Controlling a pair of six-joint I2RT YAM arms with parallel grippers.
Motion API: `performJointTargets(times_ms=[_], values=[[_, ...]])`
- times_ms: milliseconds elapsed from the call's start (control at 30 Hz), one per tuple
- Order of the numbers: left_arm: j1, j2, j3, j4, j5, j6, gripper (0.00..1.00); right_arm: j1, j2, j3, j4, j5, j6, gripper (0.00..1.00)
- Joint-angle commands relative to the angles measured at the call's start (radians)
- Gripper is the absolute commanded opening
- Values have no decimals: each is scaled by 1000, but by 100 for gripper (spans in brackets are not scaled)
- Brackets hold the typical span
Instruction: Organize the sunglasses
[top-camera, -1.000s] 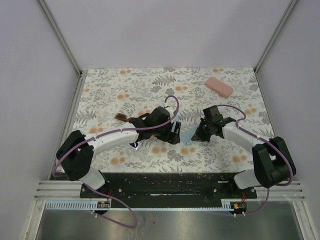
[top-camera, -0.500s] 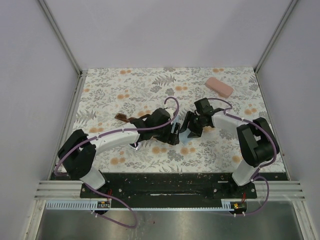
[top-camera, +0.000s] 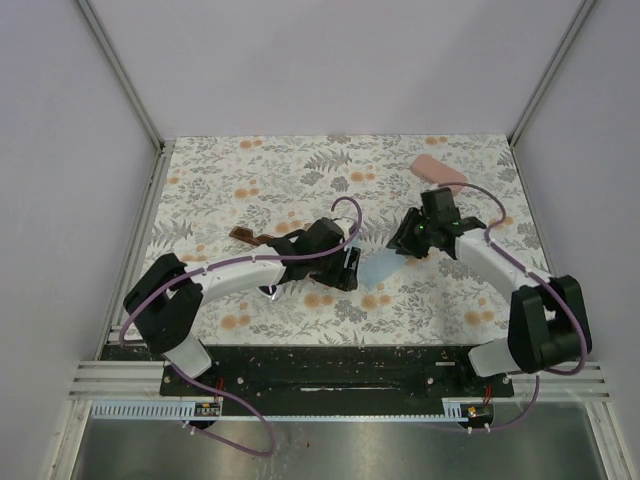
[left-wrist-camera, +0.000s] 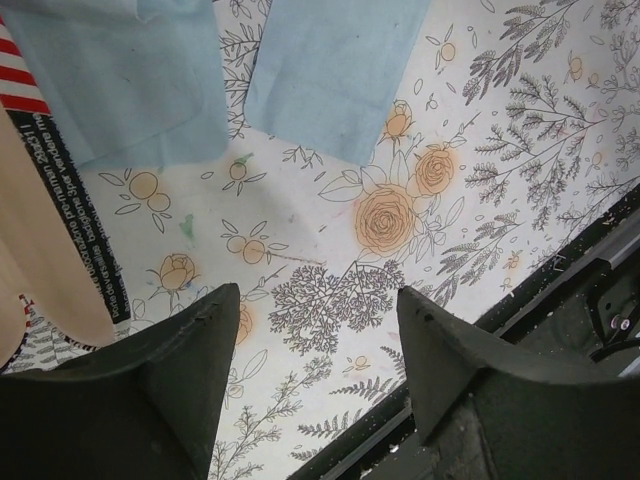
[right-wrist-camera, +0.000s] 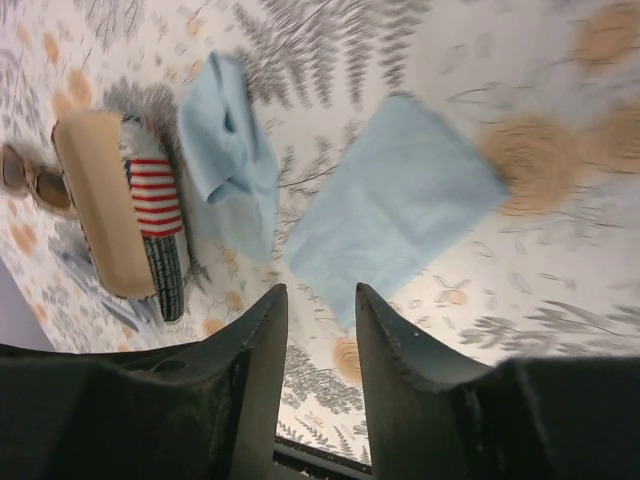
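Observation:
The brown sunglasses lie on the floral table behind my left forearm. They also show at the left edge of the right wrist view, beside a beige oblong piece and the stars-and-stripes pouch. A small white and dark bit shows under my left forearm; I cannot tell if it is the white pair. My left gripper is open and empty above bare tablecloth. My right gripper is open a little and empty, over the edge of a blue cloth.
Two light blue cloths lie between the grippers; one shows in the top view. The pink hard case lies at the back right. The table's black front edge is close to my left gripper.
My right gripper has drawn back to the right and further from the near edge, off the blue cloth. My left arm has hardly moved.

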Motion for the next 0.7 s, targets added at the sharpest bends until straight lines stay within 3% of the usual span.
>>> performJointTargets(times_ms=[0, 267, 667], values=[[-19, 40, 75, 42, 14, 37, 66, -85, -100, -85, -31, 127, -4, 38], [-68, 131, 195, -8, -28, 100, 61, -128, 7, -110, -15, 118, -15, 34], [-85, 148, 220, -34, -75, 172, 60, -130, 174, -67, 84, 78, 24, 31]])
